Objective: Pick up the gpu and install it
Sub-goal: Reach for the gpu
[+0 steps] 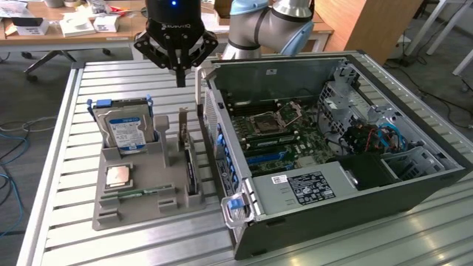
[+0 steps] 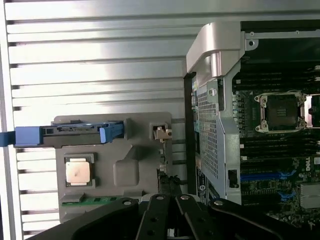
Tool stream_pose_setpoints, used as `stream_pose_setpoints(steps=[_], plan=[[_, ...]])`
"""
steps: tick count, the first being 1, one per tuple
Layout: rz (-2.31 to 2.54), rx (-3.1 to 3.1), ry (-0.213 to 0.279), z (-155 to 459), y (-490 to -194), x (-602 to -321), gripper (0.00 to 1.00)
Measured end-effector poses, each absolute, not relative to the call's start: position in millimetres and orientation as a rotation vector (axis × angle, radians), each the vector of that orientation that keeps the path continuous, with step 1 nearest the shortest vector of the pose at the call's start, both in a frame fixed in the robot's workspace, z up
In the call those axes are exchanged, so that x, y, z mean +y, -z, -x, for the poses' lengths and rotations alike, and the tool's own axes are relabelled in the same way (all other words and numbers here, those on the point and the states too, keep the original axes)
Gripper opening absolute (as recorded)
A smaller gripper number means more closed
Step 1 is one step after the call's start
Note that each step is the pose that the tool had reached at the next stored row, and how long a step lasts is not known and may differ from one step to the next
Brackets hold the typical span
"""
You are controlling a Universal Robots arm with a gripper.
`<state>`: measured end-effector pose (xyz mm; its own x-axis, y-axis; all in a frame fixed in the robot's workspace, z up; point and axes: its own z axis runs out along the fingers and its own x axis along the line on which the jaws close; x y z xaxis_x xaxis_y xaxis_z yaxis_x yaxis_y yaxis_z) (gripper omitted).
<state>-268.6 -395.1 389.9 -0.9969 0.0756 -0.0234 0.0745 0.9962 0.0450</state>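
Graphics card seated on edge in its holder; claw pinched closed and empty above it.

The gpu (image 1: 190,169) is a thin, flat, dark board with a metal bracket at its far end. It stands upright in a slot at the exterior view's right edge of the grey moulded holder (image 1: 133,217), just beside the computer case (image 1: 333,205). The gripper (image 1: 180,84), black with jointed fingers brought together, hangs in the upper middle of the frame, clear of the card. The same holder carries a silver hard drive (image 1: 127,128) in a blue frame, a square processor chip (image 1: 118,176) and a green memory stick (image 1: 137,193). The case lies open, showing the green motherboard (image 1: 275,133). All rest on a ribbed metal table (image 1: 111,83).
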Motion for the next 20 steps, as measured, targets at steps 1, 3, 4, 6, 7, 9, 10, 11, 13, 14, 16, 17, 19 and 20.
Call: stream_pose_setpoints(steps=[1,3,4,6,7,9,10,11,13,14,16,17,19,20], plan=[[-0.117,3.114,-0.069,268.8,-389.9,-395.1,0.11],[-0.117,3.114,-0.069,268.8,-389.9,-395.1,0.11],[-0.117,3.114,-0.069,268.8,-390.0,-395.1,0.11],[-0.117,3.114,-0.069,269.0,-389.9,-395.1,0.11],[-0.117,3.114,-0.069,269.6,-390.0,-395.1,0.11],[-0.117,3.114,-0.069,270.4,-389.9,-395.1,0.11],[-0.117,3.114,-0.069,270.7,-389.9,-395.1,0.11],[-0.117,3.114,-0.069,270.8,-389.9,-395.1,0.11],[-0.117,3.114,-0.069,271.1,-390.0,-395.4,0.11],[-0.117,3.114,-0.069,271.1,-390.0,-395.9,0.11],[-0.117,3.114,-0.069,271.1,-390.0,-397.7,0.11],[-0.117,3.114,-0.069,271.0,-390.0,-399.0,0.11],[-0.117,3.114,-0.069,271.0,-389.9,-402.0,0.11],[-0.117,3.114,-0.069,271.0,-390.0,-403.8,0.11]])
